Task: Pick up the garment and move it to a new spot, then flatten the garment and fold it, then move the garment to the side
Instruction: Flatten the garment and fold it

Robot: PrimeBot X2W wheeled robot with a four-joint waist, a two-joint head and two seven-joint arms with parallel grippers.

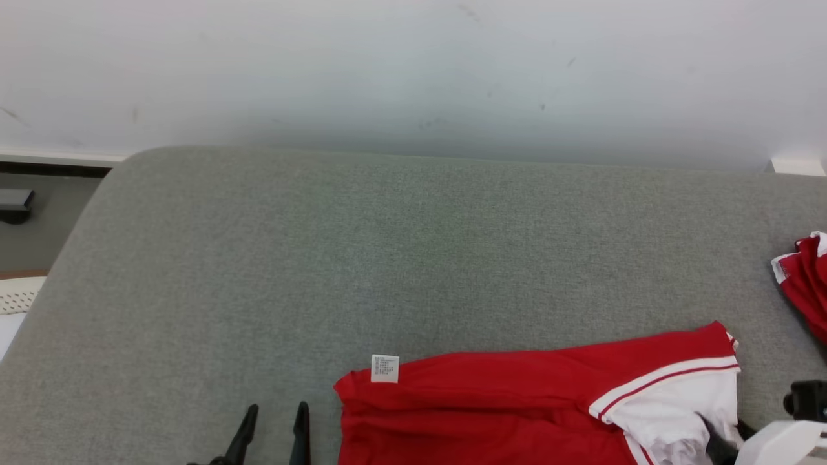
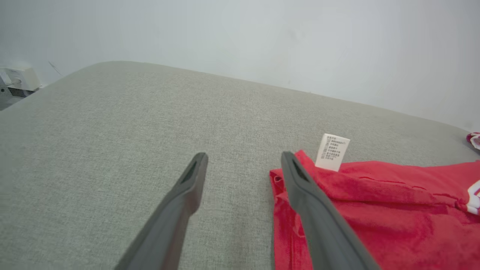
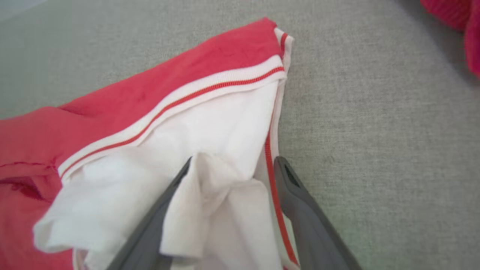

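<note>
The red garment [image 1: 491, 400] lies on the near right part of a grey woven surface [image 1: 387, 258], and the bottom of the head view cuts off its near edge. At its far left corner a small white care label [image 1: 385, 369] sticks out from the seam. It carries several short lines of fine dark print, too small to read, and no brand name or logo can be made out anywhere on the cloth. Toward the right end the red gives way to a white panel [image 3: 210, 123], bordered by a white ribbed band [image 3: 187, 98] with a thin red stripe running along it. The left gripper [image 2: 243, 155] sits low over the surface just left of the garment's left edge. Its two dark fingers are spread wide with bare grey fabric between them. In the left wrist view one finger crosses in front of the red hem, and whether it touches the cloth cannot be told. The right gripper [image 3: 234, 161] is at the garment's near right end, its fingers likewise spread apart. A loose bunched fold of the white panel lies between them, resting against one finger rather than being pinched. Well apart, at the far right edge of the surface, lies a second red cloth [image 1: 804, 284] with white trim, partly out of view. Behind the surface rises a pale wall [image 1: 413, 64] with a few faint dark marks.
</note>
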